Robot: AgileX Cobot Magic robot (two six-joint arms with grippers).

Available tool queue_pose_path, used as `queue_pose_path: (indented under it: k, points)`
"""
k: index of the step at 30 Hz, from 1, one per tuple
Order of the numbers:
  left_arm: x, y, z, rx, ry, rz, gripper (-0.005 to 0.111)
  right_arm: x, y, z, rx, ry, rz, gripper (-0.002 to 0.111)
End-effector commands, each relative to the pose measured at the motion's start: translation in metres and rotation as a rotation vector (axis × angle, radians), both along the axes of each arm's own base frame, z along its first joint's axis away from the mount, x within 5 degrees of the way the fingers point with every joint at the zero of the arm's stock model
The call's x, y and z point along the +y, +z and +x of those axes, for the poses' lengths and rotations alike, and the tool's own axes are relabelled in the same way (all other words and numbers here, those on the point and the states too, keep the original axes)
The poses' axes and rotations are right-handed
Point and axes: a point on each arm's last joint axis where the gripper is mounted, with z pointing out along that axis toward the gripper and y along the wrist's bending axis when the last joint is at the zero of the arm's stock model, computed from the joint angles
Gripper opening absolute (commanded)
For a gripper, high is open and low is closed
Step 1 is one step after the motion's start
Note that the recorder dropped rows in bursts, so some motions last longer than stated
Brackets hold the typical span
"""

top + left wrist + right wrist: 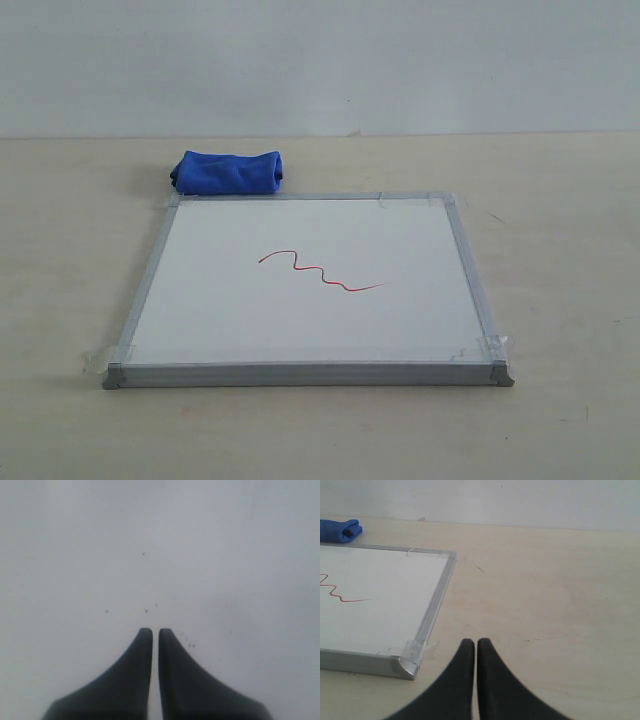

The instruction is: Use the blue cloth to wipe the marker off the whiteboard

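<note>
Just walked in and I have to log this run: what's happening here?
Nothing is being handled yet. The whiteboard lies flat on the table, with the red marker squiggle intact across its middle. The blue cloth sits bunched by the board's far edge, towards the left corner, with no arm near it. The left end effector and the right end effector are both shut and empty; the right one is over bare table beside the board's near right corner.
</note>
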Motion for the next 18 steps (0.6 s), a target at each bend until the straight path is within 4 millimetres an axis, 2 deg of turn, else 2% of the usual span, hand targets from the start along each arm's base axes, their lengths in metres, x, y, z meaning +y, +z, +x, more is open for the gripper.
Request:
queue_pose_path:
  k: [1, 4, 8, 12, 14, 18]
  points:
    - [-0.002, -0.014, 0.068, 0.151, -0.007, 0.074, 0.004, 0.000, 0.001, 0.000, -0.017, -0.002, -0.001, 0.000]
    - [-0.005, -0.016, 0.113, 0.286, -0.030, 0.117, 0.004, 0.000, 0.002, 0.000, -0.021, -0.002, -0.002, 0.000]
    - [-0.004, -0.008, 0.167, 0.471, -0.018, 0.197, 0.004, 0.000, 0.002, 0.000, -0.021, -0.002, -0.002, 0.000]
    - [-0.006, -0.012, 0.210, 0.659, -0.032, 0.212, 0.004, 0.000, 0.002, 0.000, -0.021, -0.002, -0.002, 0.000]
    - [-0.014, -0.012, 0.225, 0.722, -0.105, 0.224, 0.004, 0.000, 0.002, 0.000, -0.021, -0.002, -0.002, 0.000]
    - [-0.042, -0.017, 0.249, 0.814, -0.463, 0.288, 0.004, 0.000, 0.002, 0.000, -0.021, -0.002, -0.002, 0.000]
